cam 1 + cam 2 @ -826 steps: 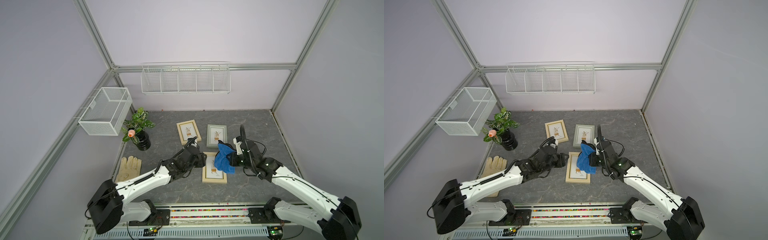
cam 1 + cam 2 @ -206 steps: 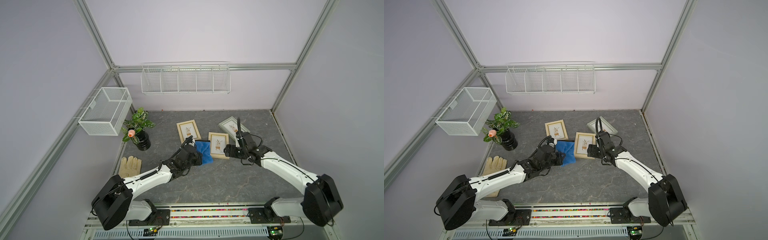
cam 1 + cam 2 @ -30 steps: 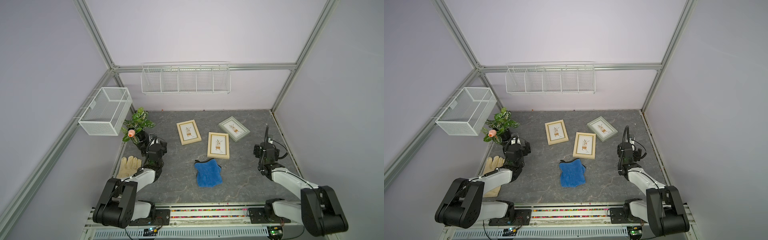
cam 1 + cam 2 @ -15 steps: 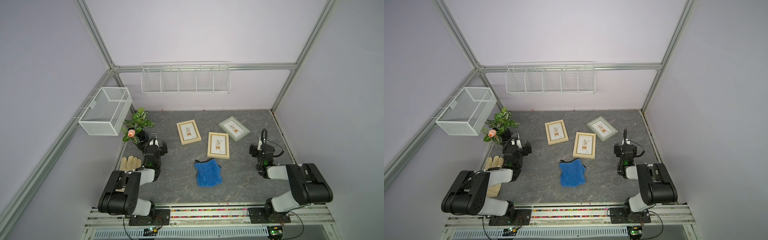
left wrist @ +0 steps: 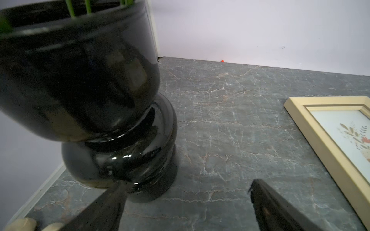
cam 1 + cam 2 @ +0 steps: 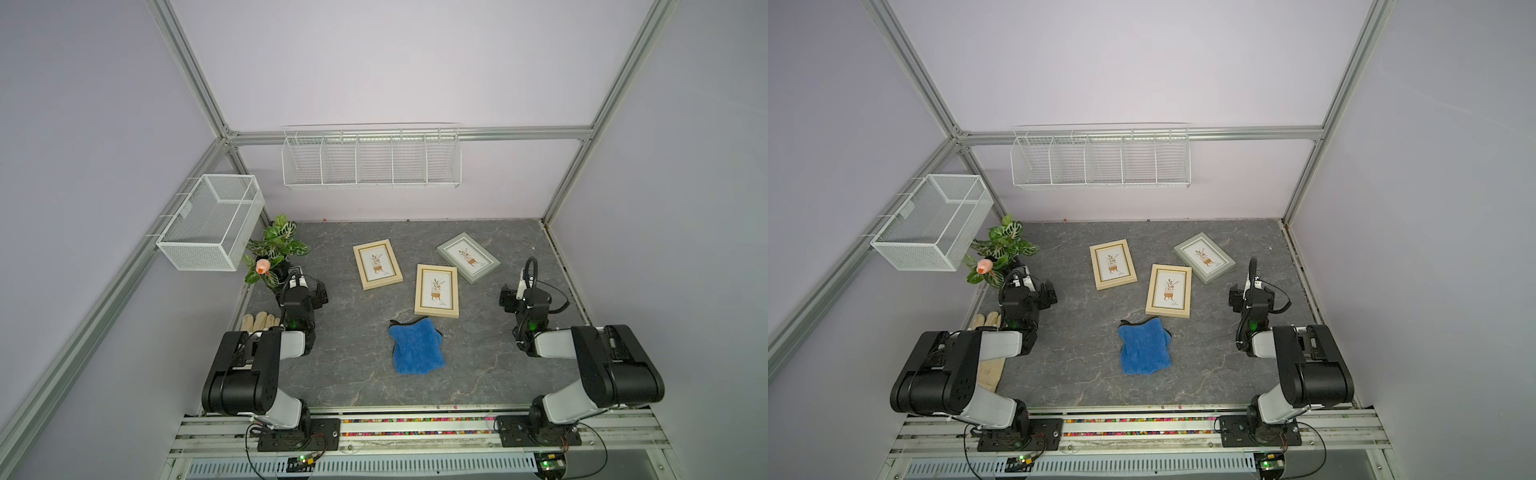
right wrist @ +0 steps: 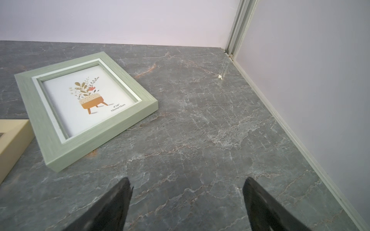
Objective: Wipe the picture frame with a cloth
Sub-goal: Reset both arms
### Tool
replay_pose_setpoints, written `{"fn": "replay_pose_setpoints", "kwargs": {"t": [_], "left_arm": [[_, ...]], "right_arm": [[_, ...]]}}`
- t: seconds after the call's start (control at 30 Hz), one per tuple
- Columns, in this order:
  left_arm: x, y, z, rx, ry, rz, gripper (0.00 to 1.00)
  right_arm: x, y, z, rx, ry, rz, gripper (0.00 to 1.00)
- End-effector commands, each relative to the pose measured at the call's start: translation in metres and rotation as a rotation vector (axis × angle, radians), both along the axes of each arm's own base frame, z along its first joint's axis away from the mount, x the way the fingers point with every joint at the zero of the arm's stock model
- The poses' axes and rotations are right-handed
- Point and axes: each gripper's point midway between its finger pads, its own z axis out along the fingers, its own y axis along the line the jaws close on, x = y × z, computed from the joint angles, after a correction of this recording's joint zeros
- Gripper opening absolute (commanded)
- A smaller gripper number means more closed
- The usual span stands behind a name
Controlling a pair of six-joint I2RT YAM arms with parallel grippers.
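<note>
The cloth point(image 6: 417, 350) lies crumpled on your grey table point(image 6: 353, 374), just beside the near edge of the middle gold picture frame point(image 6: 436, 291). Your left gripper point(image 5: 188, 184) and right gripper point(image 7: 187, 180) both stand wide open, holding nothing.

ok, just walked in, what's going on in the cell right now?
Nothing is being handled. Both arms sit tucked in at the sides of the table. The left gripper is by the black plant pot and the right gripper faces the grey-green frame; both are open and empty. The blue cloth lies crumpled on the table, just in front of the middle beige frame. All three frames lie flat, with no cloth on any of them.
</note>
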Motion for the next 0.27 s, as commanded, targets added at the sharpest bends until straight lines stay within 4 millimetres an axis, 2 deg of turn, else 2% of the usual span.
{"fn": "replay_pose_setpoints", "kwargs": {"t": [0.0,0.23], "left_arm": [[0.0060,0.0030,0.0124,-0.011,-0.023,0.018,0.99],[0.0060,0.0031,0.0117,-0.012,-0.025,0.019,0.99]], "right_arm": [[0.0038,-0.0010,0.0092,0.012,-0.037,0.003,0.89],[0.0030,-0.0005,0.0105,0.013,-0.042,0.006,0.89]]}}
